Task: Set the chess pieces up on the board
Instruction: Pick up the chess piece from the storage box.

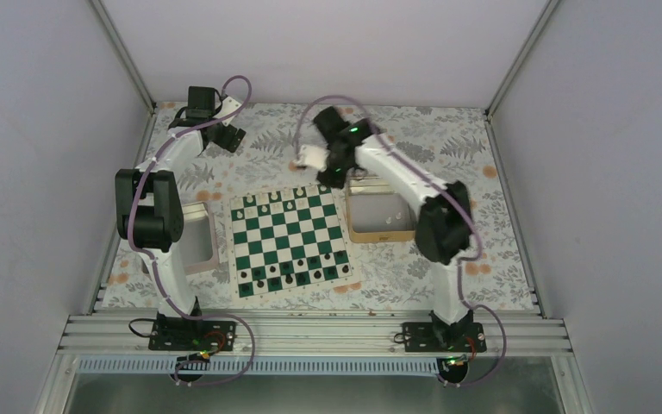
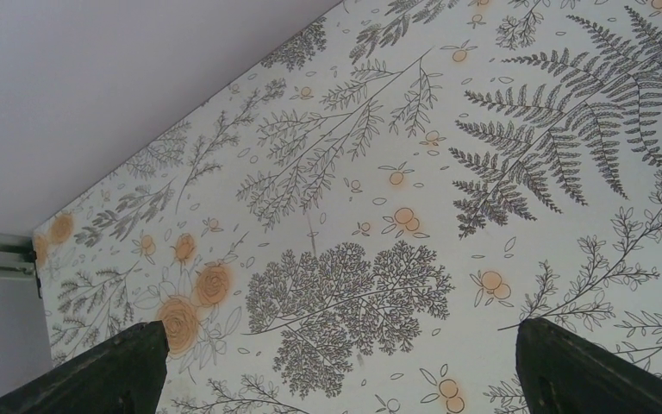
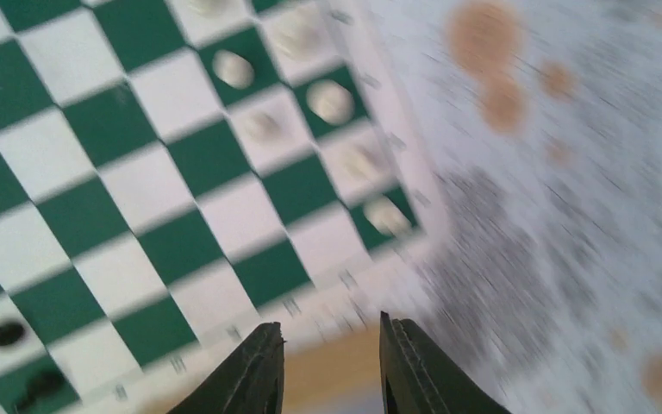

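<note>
- the board (image 1: 290, 243) lies between the arms, flat and stiff
- left gripper (image 2: 338, 326) spread wide, empty; right gripper (image 3: 329, 332) barely parted, nothing in it, by the board's far corner
- chess pieces (image 3: 329, 101) on its far rows — tiny, light, tippy I'd guess; pinch one mid-body

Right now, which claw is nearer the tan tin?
Right. The right claw hangs by the tin's far-left corner, beside the board; the left claw is away across the board, near the table's far-left corner.

Probably a lab test booth (plain grey walls (image 1: 43, 129), aluminium rail (image 1: 310, 332)).
</note>
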